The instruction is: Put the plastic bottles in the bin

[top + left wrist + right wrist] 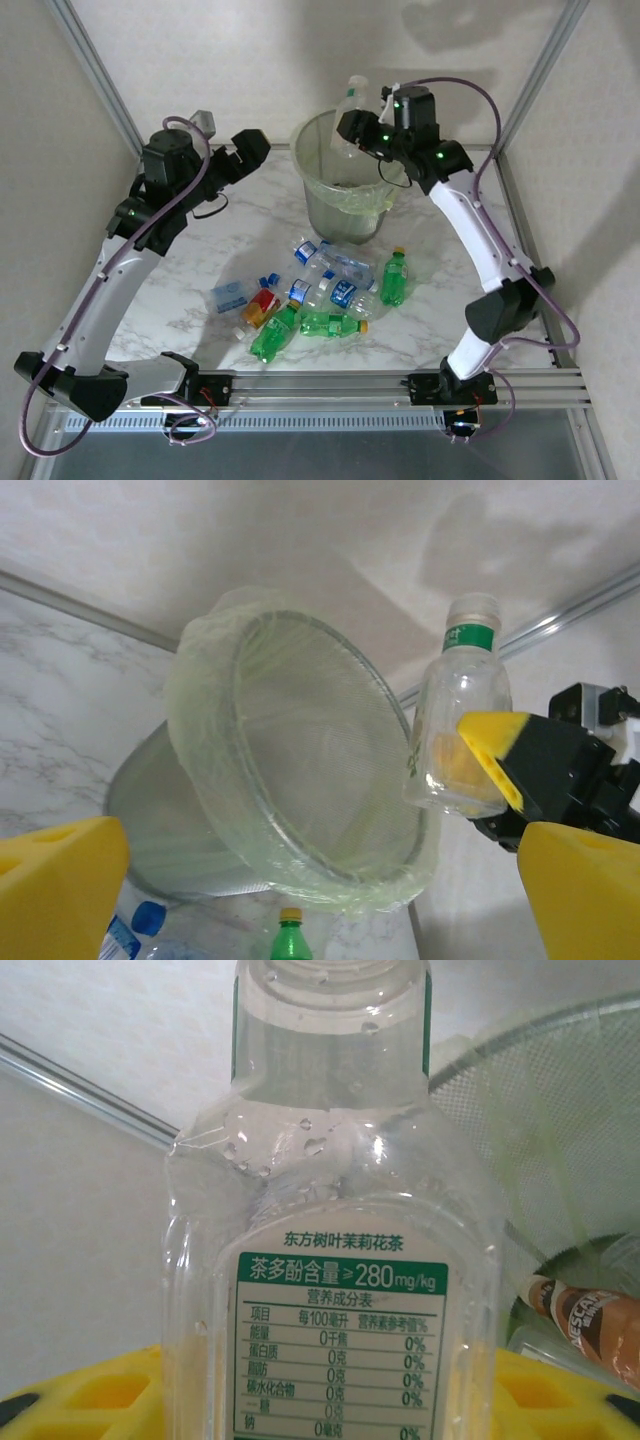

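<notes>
One: Most of your bottles are not in the bin point(345, 200) yet. A heap of small plastic bottles point(320, 295), clear ones with blue labels, three green ones and one with a red and yellow label, lies on the tabletop point(200, 260) just in front of the bin.

Two: Is anything inside it?

One: From your right wrist, a brown-label coffee bottle point(585, 1320) lies at the bottom of the bin, beside something clear that I cannot make out.

Two: And the claws?

One: Your right gripper point(352, 125) is clamped on a clear jasmine-tea bottle point(335, 1260) with a green label, held upright, cap up, just above the bin's far rim; I cannot tell whether it is fully over the mouth. Your left gripper point(250, 148) hangs near the bin's left side, its yellow fingers point(60, 880) wide apart, holding nothing.

Two: What is left?

One: I judge that this bottle needs releasing into the bin, then roughly ten more need fetching from the heap.

Two: The surface and the room?

One: The tabletop under the bin is white with grey marble veining and looks smooth. A pale yellow-green liner point(330, 890) folds over the bin's rim. Behind the bin are plain off-white walls point(250, 50), with aluminium frame posts point(95, 70) rising either side of it.
</notes>
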Robot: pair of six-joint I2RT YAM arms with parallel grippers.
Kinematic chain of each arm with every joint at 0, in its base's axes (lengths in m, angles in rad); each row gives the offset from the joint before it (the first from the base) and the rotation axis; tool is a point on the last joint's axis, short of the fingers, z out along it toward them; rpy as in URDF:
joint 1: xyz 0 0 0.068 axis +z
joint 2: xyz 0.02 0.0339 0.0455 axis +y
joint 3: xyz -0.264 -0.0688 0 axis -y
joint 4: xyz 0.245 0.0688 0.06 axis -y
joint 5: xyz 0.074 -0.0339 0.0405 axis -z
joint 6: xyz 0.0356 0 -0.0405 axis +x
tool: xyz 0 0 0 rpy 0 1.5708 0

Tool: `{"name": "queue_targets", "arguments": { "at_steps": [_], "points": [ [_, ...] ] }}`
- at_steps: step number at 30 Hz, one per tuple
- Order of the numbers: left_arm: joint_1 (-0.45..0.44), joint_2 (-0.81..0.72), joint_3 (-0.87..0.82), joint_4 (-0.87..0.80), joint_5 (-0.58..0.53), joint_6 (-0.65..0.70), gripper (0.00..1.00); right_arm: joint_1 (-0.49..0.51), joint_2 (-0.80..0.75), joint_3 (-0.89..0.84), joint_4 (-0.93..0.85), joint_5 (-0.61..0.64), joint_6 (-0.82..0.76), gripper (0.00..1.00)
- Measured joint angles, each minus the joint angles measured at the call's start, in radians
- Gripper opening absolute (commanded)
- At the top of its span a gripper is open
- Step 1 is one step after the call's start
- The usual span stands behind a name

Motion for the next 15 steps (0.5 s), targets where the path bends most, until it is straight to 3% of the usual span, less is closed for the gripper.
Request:
{"name": "queue_targets", "arguments": {
  "at_steps": [11,15],
  "points": [
    [0.002,-0.015,-0.014,-0.044,-0.053,0.023,0.99,-0.001,0.192,0.053,-0.055,-0.024,0.002,0.51],
    [0.008,-0.034,-0.018,-0.052,-0.069,0.03,0.99,0.0,0.219,0.087,-0.097,-0.029,0.009,0.67]
  ]
}}
